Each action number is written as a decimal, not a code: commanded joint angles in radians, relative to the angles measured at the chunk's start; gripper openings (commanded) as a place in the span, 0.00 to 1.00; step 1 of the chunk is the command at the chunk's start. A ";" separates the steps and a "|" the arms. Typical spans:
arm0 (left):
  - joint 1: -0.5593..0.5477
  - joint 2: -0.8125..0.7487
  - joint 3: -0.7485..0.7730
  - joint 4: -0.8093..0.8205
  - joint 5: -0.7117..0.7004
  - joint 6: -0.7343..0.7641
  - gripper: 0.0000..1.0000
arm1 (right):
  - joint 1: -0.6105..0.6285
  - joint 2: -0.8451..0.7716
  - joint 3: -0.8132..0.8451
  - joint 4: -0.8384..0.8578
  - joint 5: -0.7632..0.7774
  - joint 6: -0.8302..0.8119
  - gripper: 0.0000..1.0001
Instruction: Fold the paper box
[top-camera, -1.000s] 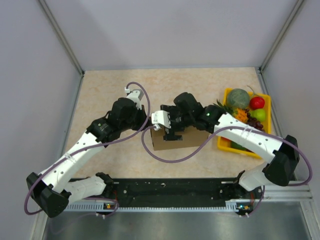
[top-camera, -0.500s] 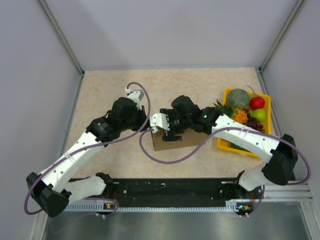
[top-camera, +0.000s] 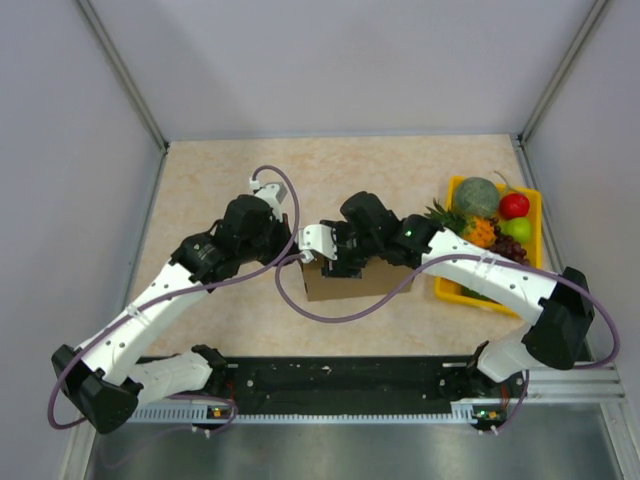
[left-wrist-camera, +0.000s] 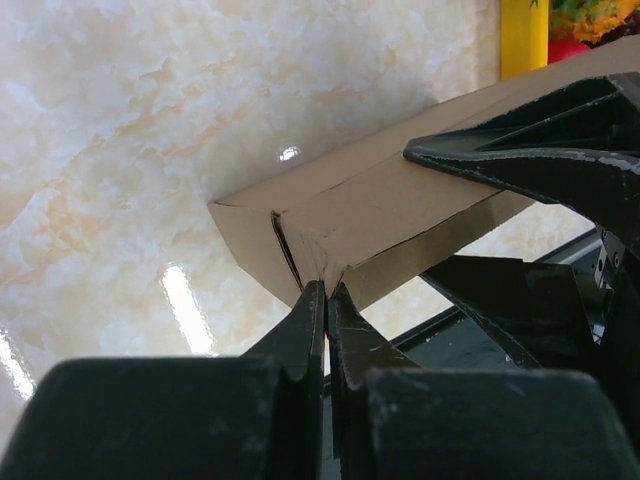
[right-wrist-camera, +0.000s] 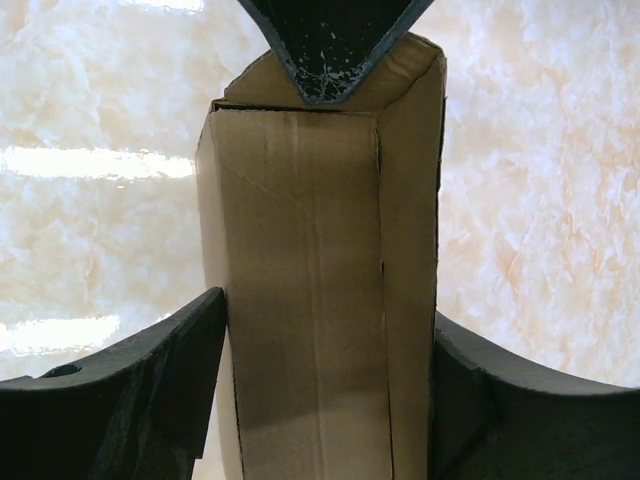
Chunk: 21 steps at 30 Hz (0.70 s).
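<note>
Above the beige marbled desk (top-camera: 220, 180), at the centre of the top view, the plain brown cardboard paper box (top-camera: 340, 288) is held. Its thin walls could be buckled, or a seam sprung, by harder squeezing. It is seen as a long, narrow carton, one end corner slightly gaping. Its width is clamped by the jaws of the right gripper (right-wrist-camera: 325, 330); that corner is pinched by the nearly closed jaws of the left gripper (left-wrist-camera: 325, 290).
</note>
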 joint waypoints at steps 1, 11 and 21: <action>-0.008 0.006 -0.038 -0.037 -0.040 -0.048 0.00 | 0.009 0.021 0.017 0.025 0.026 0.031 0.63; -0.010 0.030 0.016 -0.017 -0.153 -0.085 0.00 | 0.028 0.029 0.005 0.034 0.033 0.030 0.61; -0.028 -0.063 -0.138 0.061 -0.161 -0.104 0.00 | 0.028 0.030 -0.015 0.071 0.061 0.054 0.60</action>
